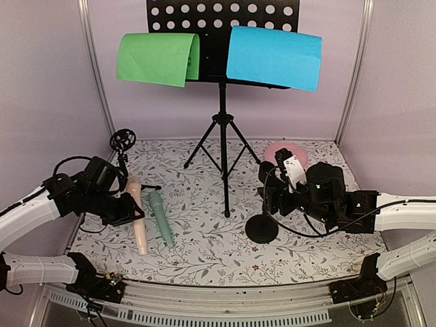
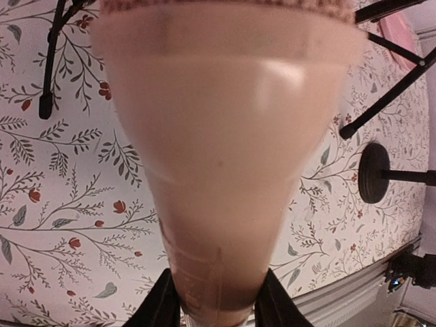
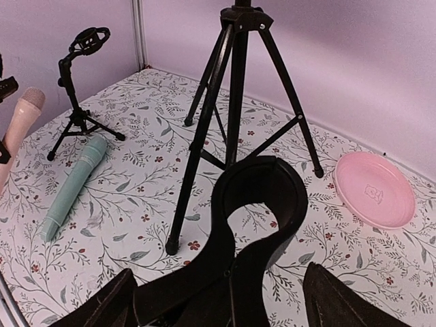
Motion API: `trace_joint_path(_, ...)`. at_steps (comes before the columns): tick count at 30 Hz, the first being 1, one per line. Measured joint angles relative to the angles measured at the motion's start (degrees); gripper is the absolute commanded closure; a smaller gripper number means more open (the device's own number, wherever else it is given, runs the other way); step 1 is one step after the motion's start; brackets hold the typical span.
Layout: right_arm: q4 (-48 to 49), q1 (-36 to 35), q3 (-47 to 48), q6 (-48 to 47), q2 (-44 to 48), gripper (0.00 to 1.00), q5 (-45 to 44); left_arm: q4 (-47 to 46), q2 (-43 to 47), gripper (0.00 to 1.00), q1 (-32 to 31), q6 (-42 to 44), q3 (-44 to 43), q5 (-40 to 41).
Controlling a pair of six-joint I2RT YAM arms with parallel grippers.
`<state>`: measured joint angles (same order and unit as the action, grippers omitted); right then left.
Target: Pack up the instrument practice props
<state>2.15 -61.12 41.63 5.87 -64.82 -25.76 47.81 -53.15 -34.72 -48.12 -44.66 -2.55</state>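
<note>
the left gripper (image 2: 216,308) is clamped narrow on the handle of the pink toy microphone (image 2: 225,136), a finger on each side; the top view shows this mic lying lengthwise near the left edge of the floral table (image 1: 204,253), head pointing away from the arms, though whether it rests on the cloth or hangs just above it cannot be told. just beside it, to its right and roughly parallel, the mint toy microphone (image 3: 73,184) lies flat and untouched. the right gripper (image 3: 221,298) stands wide, its fingers spread on either side of the black clip (image 3: 262,197) that tops the round-base mic support (image 1: 262,229) — the clip sits between them with a gap showing at the right finger. the other mic support (image 3: 78,88), on small tripod feet, stands upright in the far left corner. the music rack (image 1: 221,17) stands at the back centre on its tripod legs (image 3: 235,102), a green sheet (image 1: 157,60) draped on its left and a blue sheet (image 1: 272,58) on its right. the pink plate (image 3: 375,189) lies near the far right wall.
</note>
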Motion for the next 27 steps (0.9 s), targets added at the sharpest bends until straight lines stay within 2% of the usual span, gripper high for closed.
trace_joint_path(5,-3.1,0.0,0.8,1.3,0.8,0.07,-2.3,-2.3,-1.4,1.00,3.0,-1.0,2.7,-2.1)
trace_joint_path(10,-5.2,0.0,3.5,2.7,1.6,0.06,-2.5,-5.3,-7.3,1.00,5.7,-0.3,2.7,-2.6)
trace_joint_path(23,-8.5,0.0,11.0,3.4,3.3,0.05,-2.4,-11.1,-17.3,1.00,8.3,2.7,5.4,-3.9)
trace_joint_path(27,-8.9,0.0,11.5,3.3,4.0,0.02,-1.9,-13.5,-19.9,0.98,8.7,2.7,7.2,-4.7)
